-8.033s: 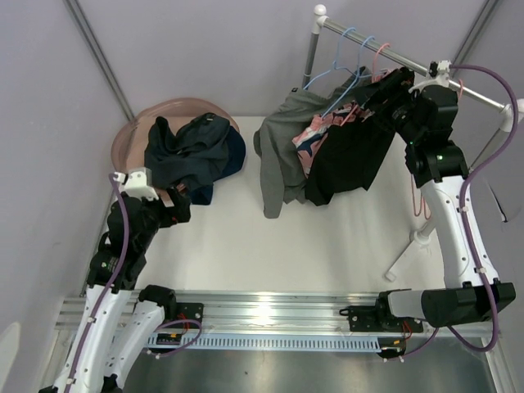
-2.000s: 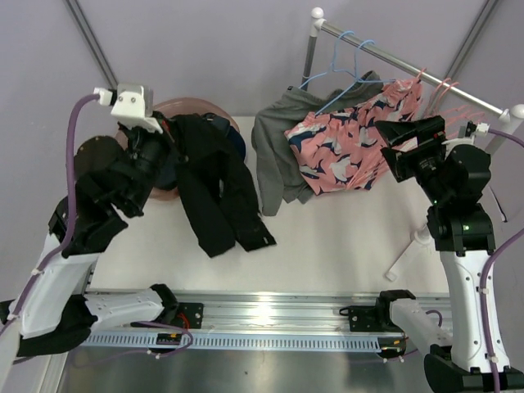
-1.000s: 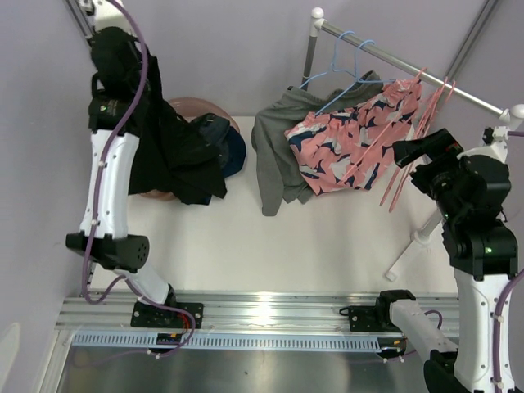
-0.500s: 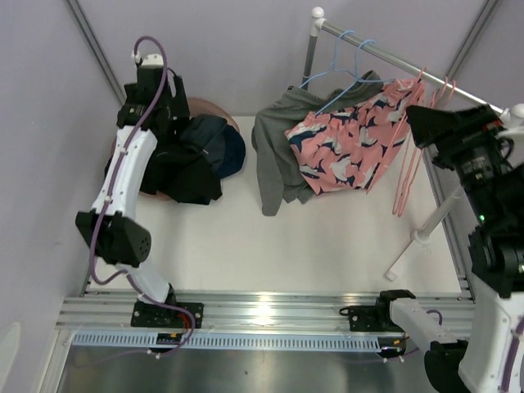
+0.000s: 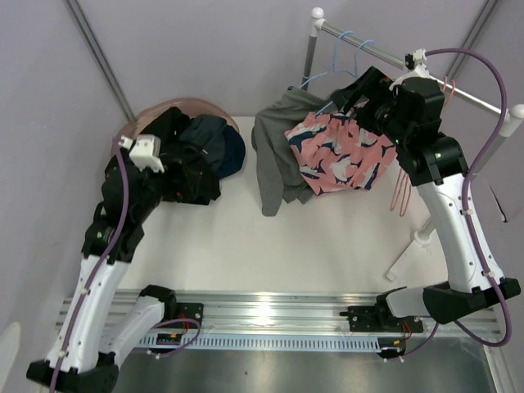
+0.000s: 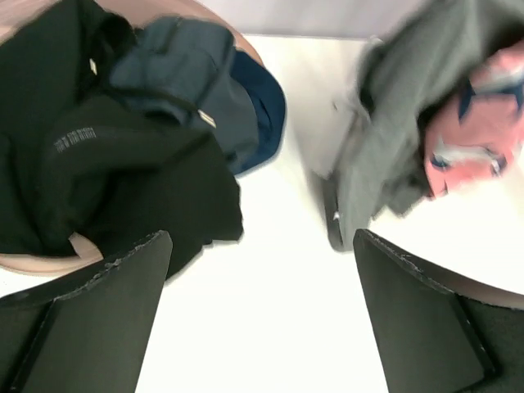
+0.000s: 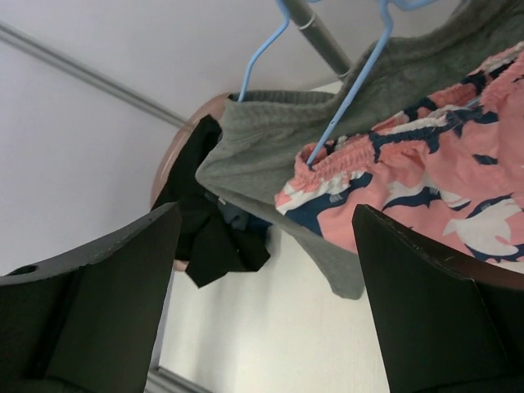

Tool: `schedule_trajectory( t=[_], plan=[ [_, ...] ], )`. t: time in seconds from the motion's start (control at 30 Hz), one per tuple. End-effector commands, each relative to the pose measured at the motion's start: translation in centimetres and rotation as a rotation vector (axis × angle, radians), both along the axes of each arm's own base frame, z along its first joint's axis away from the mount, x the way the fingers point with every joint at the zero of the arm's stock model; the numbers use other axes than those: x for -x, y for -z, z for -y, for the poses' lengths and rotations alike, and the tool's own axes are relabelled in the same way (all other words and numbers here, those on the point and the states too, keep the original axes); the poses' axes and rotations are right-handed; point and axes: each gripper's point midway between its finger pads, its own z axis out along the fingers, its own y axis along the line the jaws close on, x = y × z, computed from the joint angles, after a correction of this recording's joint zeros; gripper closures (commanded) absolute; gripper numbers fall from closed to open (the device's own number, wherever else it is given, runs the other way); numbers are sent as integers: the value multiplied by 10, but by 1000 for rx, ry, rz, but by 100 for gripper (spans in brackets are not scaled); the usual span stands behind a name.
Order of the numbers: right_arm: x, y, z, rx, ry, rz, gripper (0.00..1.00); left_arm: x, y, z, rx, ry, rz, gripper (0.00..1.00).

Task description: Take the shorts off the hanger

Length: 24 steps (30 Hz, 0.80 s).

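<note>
The pink printed shorts [image 5: 344, 151] and the grey shorts [image 5: 274, 160] hang on blue hangers [image 5: 344, 57] from the rail [image 5: 393, 56]. The black shorts [image 5: 184, 168] and the navy shorts [image 5: 219, 143] lie heaped in the pink basin [image 5: 164, 109]. My right gripper [image 5: 358, 94] is open and empty, just above the pink shorts by the hangers. Its wrist view shows the grey shorts [image 7: 278, 139], the pink shorts [image 7: 434, 180] and a blue hanger [image 7: 344, 102]. My left gripper [image 5: 182, 184] is open and empty beside the black shorts [image 6: 98, 164], above the table.
An empty pink hanger [image 5: 401, 184] dangles from the rail at the right. The white rack stand [image 5: 413, 241] rises at the table's right side. The basin sits at the back left against the grey wall.
My left arm has risen from over the basin and drawn back toward the front; the black shorts stay in the basin. My right arm has swung left to the rail, over the pink shorts.
</note>
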Motion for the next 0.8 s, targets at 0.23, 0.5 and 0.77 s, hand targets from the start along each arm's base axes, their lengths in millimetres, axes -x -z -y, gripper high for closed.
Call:
schedule_trajectory(
  t=[0.23,0.5,0.77],
  plan=[
    [-38,15,12,24,173,81,18,51,57,3,30,67,49,1],
    [-65,38,-3,21,220,100,27,52,60,1,24,58,29,1],
    [-92,49,-26,7,239,116,40,53,61,0,24,50,36,1]
  ],
)
